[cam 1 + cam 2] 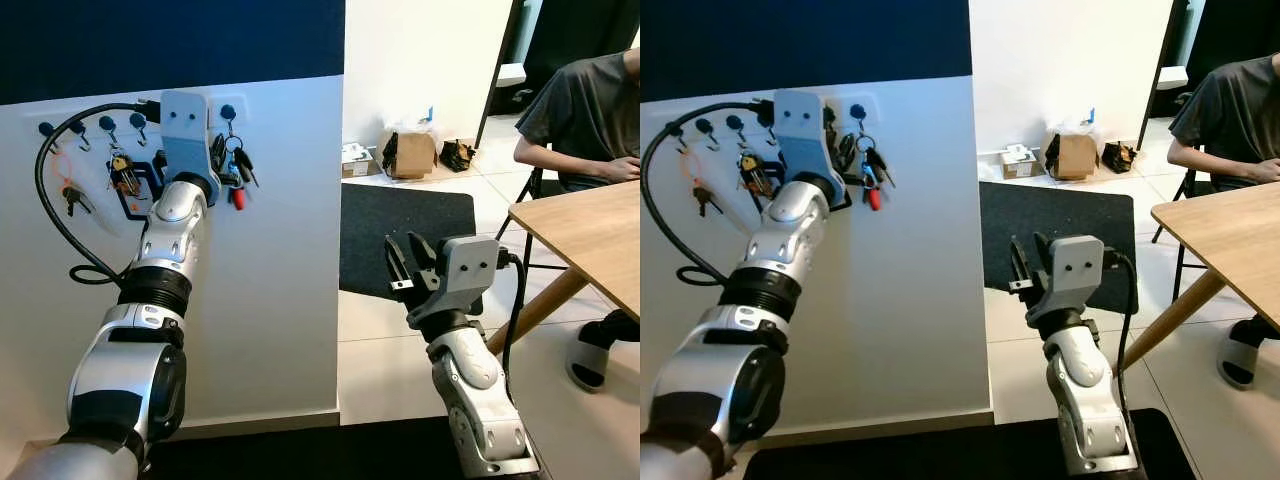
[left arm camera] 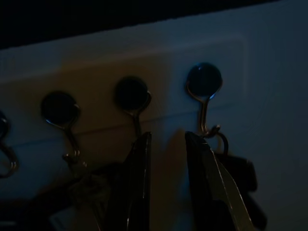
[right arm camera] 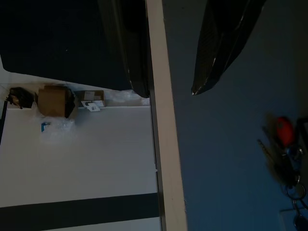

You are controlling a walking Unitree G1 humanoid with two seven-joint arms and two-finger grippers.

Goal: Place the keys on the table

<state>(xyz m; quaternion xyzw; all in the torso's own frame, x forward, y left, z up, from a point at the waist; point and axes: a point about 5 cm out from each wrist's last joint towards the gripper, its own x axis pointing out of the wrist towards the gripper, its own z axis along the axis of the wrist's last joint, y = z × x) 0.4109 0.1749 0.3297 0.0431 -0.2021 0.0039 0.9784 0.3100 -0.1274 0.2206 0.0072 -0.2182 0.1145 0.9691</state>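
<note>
Two grippers up: right gripper [image 1: 405,262] near, idle, fingers parted, empty, left of the wooden table [image 1: 590,235]. Farther, at the wall rack, left gripper [image 2: 166,163] slightly parted, holding nothing, just left of the keys [image 1: 236,170] on the rightmost hook [image 2: 204,82]. Likely risk: snagging neighbouring bunches or dropping the ring off the hook.

From my feed the keys [image 1: 236,165] look like dull metal with one glossy red plastic cap, hanging off thin wire hooks [image 2: 206,103]. The wall [image 1: 270,300] is smooth matt paint. The counter [image 1: 590,235] is pale wood, satin finish. The floor tiles [image 1: 375,350] are glossy.
</note>
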